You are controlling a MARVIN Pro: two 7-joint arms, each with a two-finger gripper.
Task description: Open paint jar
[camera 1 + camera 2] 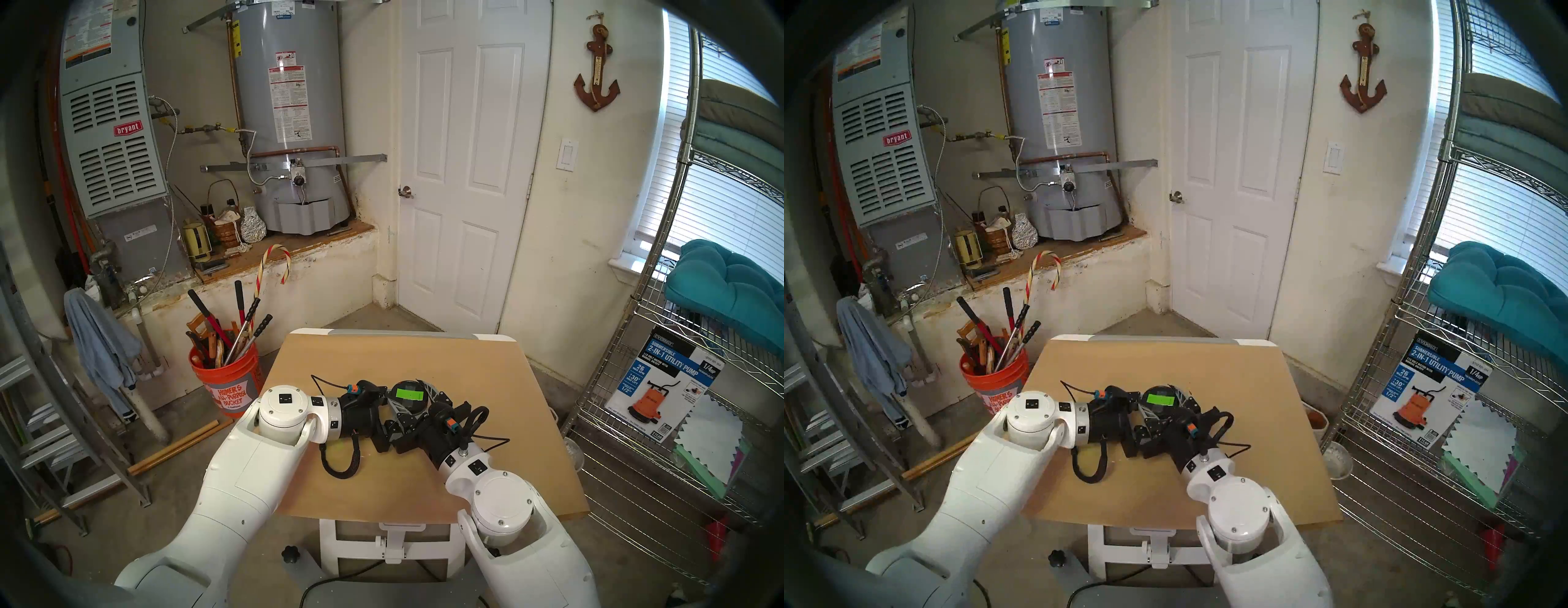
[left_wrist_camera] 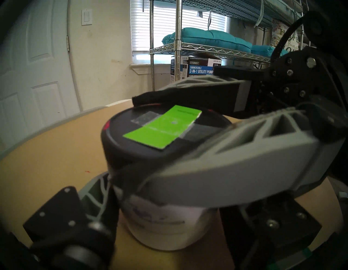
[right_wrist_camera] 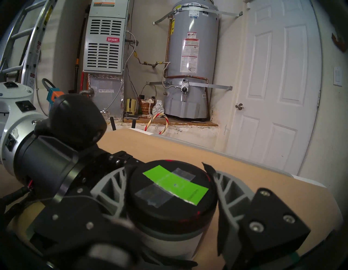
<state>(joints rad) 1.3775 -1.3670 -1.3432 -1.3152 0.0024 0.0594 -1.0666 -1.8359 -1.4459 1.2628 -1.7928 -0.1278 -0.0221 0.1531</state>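
1. Nearest the robot, both arms reach in over the bench [image 1: 466, 361] and meet at its middle, one from each side, so that one can brace while the other twists.
2. The paint jar [image 2: 160, 226] stands upright on the bench between them, and its black lid [image 3: 169, 198] with the green rectangle is not yet off.
3. The left pincer [image 2: 162, 203] sits low, at the white labelled body. One finger [image 2: 96, 190] lies against the body; the other lies across from it, so it is clamped. This low hold probably keeps the jar from spinning.
4. The right pincer [image 3: 164, 167] sits higher, clenched on the lid's rim with a finger on either side, which suits unscrewing.
5. Beyond the jar the far bench is bare. The orange bucket [image 1: 225, 382] stands on the floor to the far left, well apart.
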